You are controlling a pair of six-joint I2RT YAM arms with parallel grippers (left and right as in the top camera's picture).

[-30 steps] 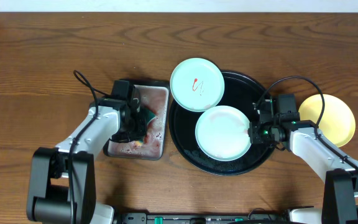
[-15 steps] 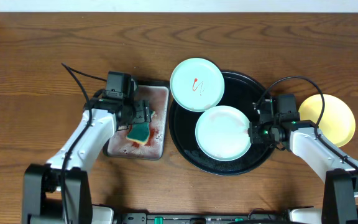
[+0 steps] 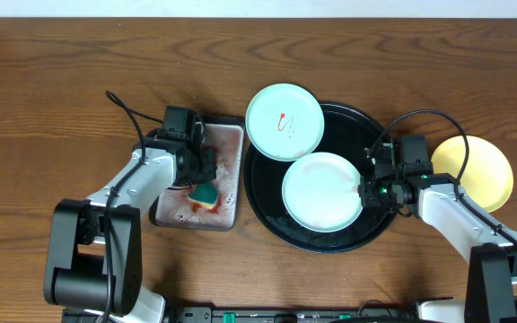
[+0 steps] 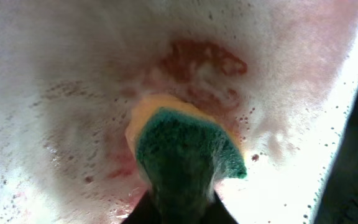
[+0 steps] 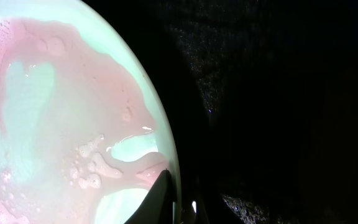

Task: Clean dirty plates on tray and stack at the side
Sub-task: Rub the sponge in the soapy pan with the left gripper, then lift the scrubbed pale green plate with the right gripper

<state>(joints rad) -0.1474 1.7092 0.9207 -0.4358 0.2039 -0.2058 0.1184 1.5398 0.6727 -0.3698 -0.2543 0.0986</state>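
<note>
A mint-white plate (image 3: 321, 190) lies in the round black tray (image 3: 366, 144); its surface carries a thin pink soapy film (image 5: 61, 118). My right gripper (image 3: 364, 190) is shut on its right rim (image 5: 176, 205). A second mint-white plate (image 3: 284, 122) with a red sauce squiggle rests on the tray's upper left rim. A pale yellow plate (image 3: 474, 170) lies on the table to the right of the tray. My left gripper (image 3: 200, 179) is shut on a green and yellow sponge (image 4: 185, 146) and holds it against the foamy floor of the rectangular sponge tray (image 3: 227, 135).
The sponge tray (image 4: 55, 74) holds pink-stained foam and sits just left of the black tray. Both arms' cables loop over the table near the trays. Brown wooden table (image 3: 61, 81) lies all round.
My left gripper has shifted the sponge about inside the sponge tray, first toward the near side, then slightly right. The right arm and the plates have not moved.
</note>
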